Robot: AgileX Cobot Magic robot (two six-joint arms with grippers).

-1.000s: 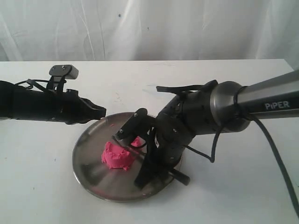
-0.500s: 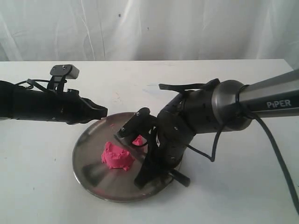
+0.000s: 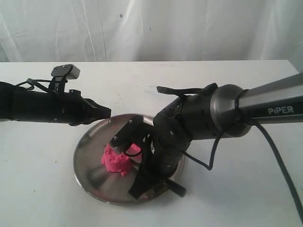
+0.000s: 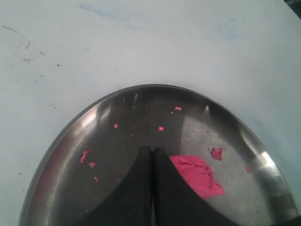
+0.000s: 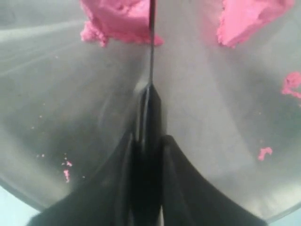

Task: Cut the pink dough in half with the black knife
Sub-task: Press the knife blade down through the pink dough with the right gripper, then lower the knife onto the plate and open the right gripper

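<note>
The pink dough (image 3: 117, 161) lies on a round steel plate (image 3: 81, 166). In the right wrist view it shows as two lumps, one (image 5: 117, 21) beside the blade and one (image 5: 247, 16) apart from it. My right gripper (image 5: 149, 137) is shut on the black knife (image 5: 151, 70), whose thin blade points between the lumps and touches the first one. In the exterior view the right gripper (image 3: 142, 176) stands low over the plate, with the knife's handle end (image 3: 176, 187) poking out. My left gripper (image 3: 107, 113) is shut and empty, hovering at the plate's far rim; its fingertips (image 4: 151, 151) partly hide the dough (image 4: 197, 175).
Small pink crumbs (image 4: 86, 156) are scattered on the plate (image 4: 141, 106), and more crumbs (image 5: 291, 84) lie near the blade. The plate sits on a white table (image 3: 236, 198) with a white curtain (image 3: 151, 28) behind. The right arm's bulky wrist (image 3: 199, 118) hangs over the plate's right half.
My right gripper with the knife has shifted slightly left, with the small lump still partly visible beside the fingers. The left gripper has hardly moved.
</note>
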